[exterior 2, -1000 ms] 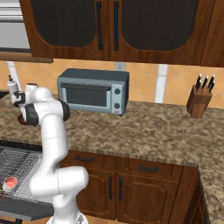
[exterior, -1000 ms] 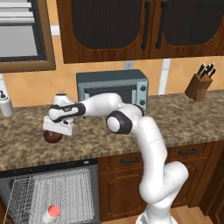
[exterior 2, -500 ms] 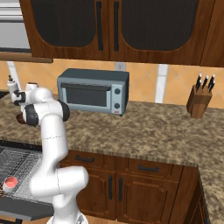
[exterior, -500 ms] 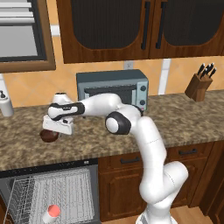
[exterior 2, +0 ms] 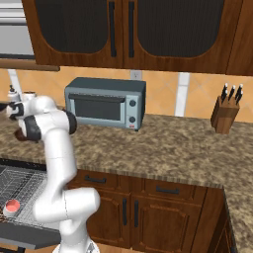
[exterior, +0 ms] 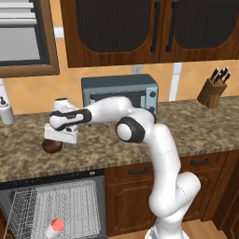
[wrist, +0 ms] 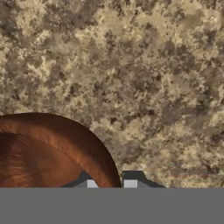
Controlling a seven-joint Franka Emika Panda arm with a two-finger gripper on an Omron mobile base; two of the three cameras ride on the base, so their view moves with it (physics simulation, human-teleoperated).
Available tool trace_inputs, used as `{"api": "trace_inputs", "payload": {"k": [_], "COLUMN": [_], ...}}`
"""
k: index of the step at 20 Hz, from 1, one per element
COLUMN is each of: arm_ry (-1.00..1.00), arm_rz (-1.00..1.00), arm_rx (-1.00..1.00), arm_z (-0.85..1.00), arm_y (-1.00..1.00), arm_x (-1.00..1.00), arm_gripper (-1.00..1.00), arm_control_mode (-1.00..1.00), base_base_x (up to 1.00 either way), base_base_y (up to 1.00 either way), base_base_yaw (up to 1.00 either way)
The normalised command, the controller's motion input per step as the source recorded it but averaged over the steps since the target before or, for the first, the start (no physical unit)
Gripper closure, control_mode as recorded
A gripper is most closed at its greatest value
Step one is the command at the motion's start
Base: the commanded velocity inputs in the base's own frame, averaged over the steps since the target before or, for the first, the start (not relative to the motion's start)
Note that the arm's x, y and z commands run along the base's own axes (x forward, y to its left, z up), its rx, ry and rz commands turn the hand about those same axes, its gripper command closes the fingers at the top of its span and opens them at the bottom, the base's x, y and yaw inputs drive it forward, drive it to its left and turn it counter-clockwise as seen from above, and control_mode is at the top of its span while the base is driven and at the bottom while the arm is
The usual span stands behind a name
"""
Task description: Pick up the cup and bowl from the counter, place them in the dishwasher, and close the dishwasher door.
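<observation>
The pincer [wrist: 110,183] is positioned over the left part of the surface [exterior: 196,123], directly above the bowl [exterior: 51,145]. In the hand view, the two fingertips [wrist: 89,183] are seen drawn nearly together across the bowl's rim, one tip inside the rim and one outside it. The pincer is therefore judged to be pinching the bowl by its wall. The bowl appears to rest on the surface; no gap beneath it can be made out.

The cup [exterior: 55,227] is lying in the wire rack of the dishwasher [exterior: 56,205], near the front left of the rack, with its pink end facing the camera. The dishwasher door [exterior 2: 29,234] is lowered and open.

The relation governing the coming move is vertical and forward-back. The bowl lies at the pincer, and the open rack lies below the surface edge and nearer the base than the bowl. The bowl is round, so no long axis needs to be observed; only the rim must be kept roughly level. A lift clear of the surface is expected to be required first, followed by a carry toward the base and down into the rack, at a spot apart from the cup.

A rim grip on a glossy wall is judged liable to slip or swing if the lift is abrupt.
</observation>
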Motion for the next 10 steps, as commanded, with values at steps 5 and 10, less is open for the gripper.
{"api": "trace_inputs", "payload": {"k": [5,10], "arm_ry": [-0.21,-0.19], "arm_rz": [0.00,-0.02], "arm_rx": [0.06,0.06], "arm_z": [0.17,0.10], "arm_y": [-0.31,-0.35], "arm_x": [-0.96,-0.98], "arm_gripper": [1.00,1.00], "arm_control_mode": [-1.00,-1.00], "base_base_x": [0.00,0.00], "base_base_y": [0.00,0.00], "base_base_yaw": [0.00,0.00]}}
